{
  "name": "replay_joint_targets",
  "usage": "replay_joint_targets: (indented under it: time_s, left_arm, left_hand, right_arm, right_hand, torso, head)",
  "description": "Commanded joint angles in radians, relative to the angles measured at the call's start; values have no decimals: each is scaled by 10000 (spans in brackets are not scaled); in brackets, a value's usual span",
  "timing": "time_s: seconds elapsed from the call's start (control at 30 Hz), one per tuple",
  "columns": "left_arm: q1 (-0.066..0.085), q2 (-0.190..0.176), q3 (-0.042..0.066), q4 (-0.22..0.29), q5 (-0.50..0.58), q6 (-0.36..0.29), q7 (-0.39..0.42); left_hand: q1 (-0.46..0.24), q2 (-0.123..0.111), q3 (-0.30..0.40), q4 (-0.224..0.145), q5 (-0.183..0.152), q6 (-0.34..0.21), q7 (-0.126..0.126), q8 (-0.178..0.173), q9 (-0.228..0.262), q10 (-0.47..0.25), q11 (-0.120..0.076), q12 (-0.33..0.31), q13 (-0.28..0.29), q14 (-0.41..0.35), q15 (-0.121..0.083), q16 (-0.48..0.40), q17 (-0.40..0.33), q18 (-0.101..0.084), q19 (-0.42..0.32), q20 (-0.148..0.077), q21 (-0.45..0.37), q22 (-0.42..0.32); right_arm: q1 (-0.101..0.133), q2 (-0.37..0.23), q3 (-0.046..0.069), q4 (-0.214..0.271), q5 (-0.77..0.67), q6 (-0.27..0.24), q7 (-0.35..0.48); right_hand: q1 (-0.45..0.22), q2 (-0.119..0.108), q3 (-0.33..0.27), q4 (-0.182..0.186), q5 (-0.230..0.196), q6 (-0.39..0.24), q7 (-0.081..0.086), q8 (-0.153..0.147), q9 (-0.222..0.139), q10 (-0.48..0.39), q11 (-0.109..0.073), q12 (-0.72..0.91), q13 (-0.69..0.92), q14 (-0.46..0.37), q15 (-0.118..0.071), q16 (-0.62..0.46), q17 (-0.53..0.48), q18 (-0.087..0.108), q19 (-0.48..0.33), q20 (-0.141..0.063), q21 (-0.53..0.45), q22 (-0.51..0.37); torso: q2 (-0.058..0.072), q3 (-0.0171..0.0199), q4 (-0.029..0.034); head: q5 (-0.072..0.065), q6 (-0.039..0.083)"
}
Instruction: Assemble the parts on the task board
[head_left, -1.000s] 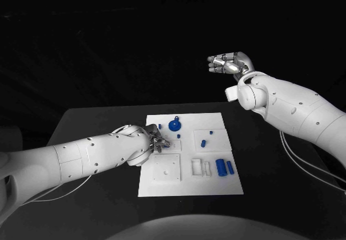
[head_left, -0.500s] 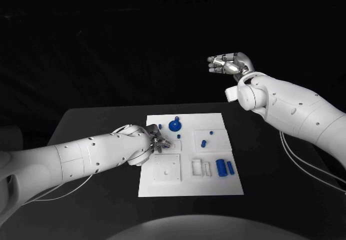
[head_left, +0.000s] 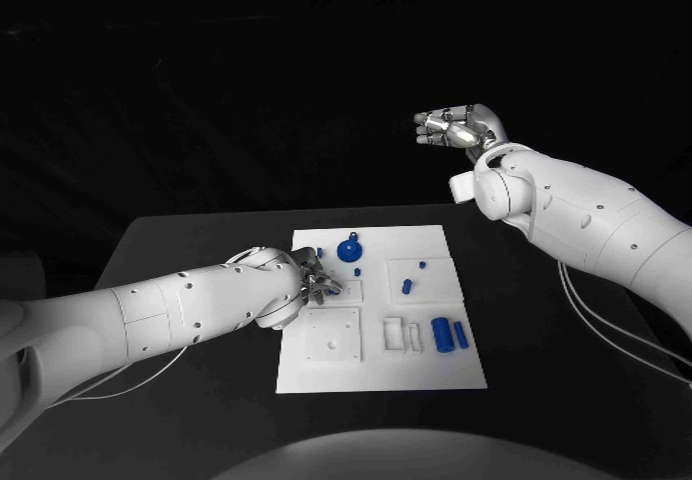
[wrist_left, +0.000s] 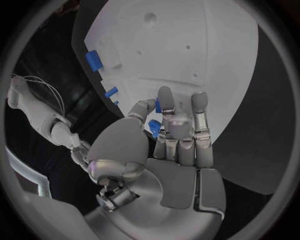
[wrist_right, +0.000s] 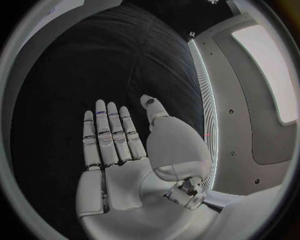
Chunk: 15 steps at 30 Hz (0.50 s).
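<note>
In the head view the silver left hand (head_left: 310, 285) works low at the left edge of the flat white task board (head_left: 378, 375) on the black table (head_left: 188, 250), while the silver right hand (head_left: 459, 128), holding nothing, is raised well clear against a dark room. In the left wrist view its fingertips (wrist_left: 165, 96) pinch a small blue plastic part (wrist_left: 154, 127) just over the board, so it should lower straight and slowly into its seat. The right wrist view shows the right hand flat, fingers straight.

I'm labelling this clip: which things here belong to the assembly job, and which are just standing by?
In the job:
task board
blue parts
left robot hand, holding a blue part

Standing by:
right robot hand, raised, empty
black table
</note>
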Motion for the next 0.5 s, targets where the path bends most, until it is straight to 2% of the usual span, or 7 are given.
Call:
replay_joint_targets:
  time_s: [0.03,0.23,0.27,0.33,0.43,0.47,0.5]
  left_arm:
    - [-24,32,-28,-45,129,553,-250]
    - [-7,51,-27,-119,167,838,-314]
    - [-2,58,-27,-135,186,868,-317]
    - [10,70,-26,-160,216,921,-319]
    - [31,83,-26,-176,246,968,-316]
    - [47,90,-26,-184,268,992,-314]
    - [55,94,-26,-187,279,1000,-314]
  left_hand:
    - [7,90,876,-908,58,868,-786,69,6,349,-76,40,16,5,-37,64,1,55,53,-9,-64,167]
    - [-105,68,1041,-1119,113,932,-785,63,9,352,-73,169,45,28,-28,200,136,58,61,-3,-58,185]
    - [-128,62,1153,-1178,-30,933,-784,60,10,350,-71,176,41,26,-27,224,166,59,56,-3,-54,184]
    - [-573,-311,2831,-1316,-1565,885,-760,29,-74,340,-47,226,39,25,-49,303,259,72,49,4,1,200]
    - [-573,-311,2831,-1316,-1565,885,-760,29,-74,340,-47,226,39,25,-49,303,259,72,49,4,1,200]
    - [-574,-701,3562,-884,-1659,1011,-794,74,244,358,-81,362,48,27,-30,354,274,90,21,-4,106,187]
    - [-570,-706,3564,-867,-1660,1013,-796,73,248,361,-83,367,48,29,-30,359,280,90,19,-3,108,187]
  right_arm:
    - [2,24,0,1,1,132,45]
    - [1,32,-2,-5,4,138,40]
    - [1,33,-3,-7,5,140,40]
    - [1,34,-3,-11,6,143,39]
    - [0,35,-4,-18,7,148,38]
    - [0,36,-4,-21,8,151,37]
    - [0,36,-5,-23,8,153,36]
  right_hand:
    - [-61,-53,61,23,59,16,-8,-55,-15,-56,-4,-56,-14,-46,-1,-36,-15,143,-69,-4,-50,-13]
    - [-56,-56,93,13,64,14,-7,-53,-14,-57,-3,-54,-13,-56,1,-36,-15,143,-88,0,-50,-13]
    - [-56,-56,93,13,64,14,-7,-53,-14,-57,-3,-54,-13,-56,1,-36,-15,143,-88,0,-50,-13]
    - [-51,-50,109,7,69,5,-8,-56,-16,-57,-3,-54,-13,-57,1,-36,-15,143,-95,0,-51,-14]
    - [-72,-70,212,-25,93,20,-7,-52,-14,-56,-4,-55,-13,-62,2,-33,-15,146,-105,2,-49,-14]
    - [-74,-72,248,-38,124,24,-11,-52,-14,-56,-6,-55,-13,-64,2,-34,-15,147,-106,3,-49,-14]
    - [-81,-78,291,-49,155,12,-11,-56,-16,-58,-3,-55,-13,-65,3,-37,-16,145,-109,3,-50,-14]
  torso:
    - [0,12,7]
    - [-4,13,9]
    - [-6,9,10]
    - [-6,6,8]
    - [-5,-1,9]
    - [-5,-1,7]
    - [-6,-4,10]
  head:
    - [1,-11]
    - [4,-28]
    - [3,-26]
    - [1,-27]
    - [-5,-27]
    - [-4,-29]
    - [-4,-29]
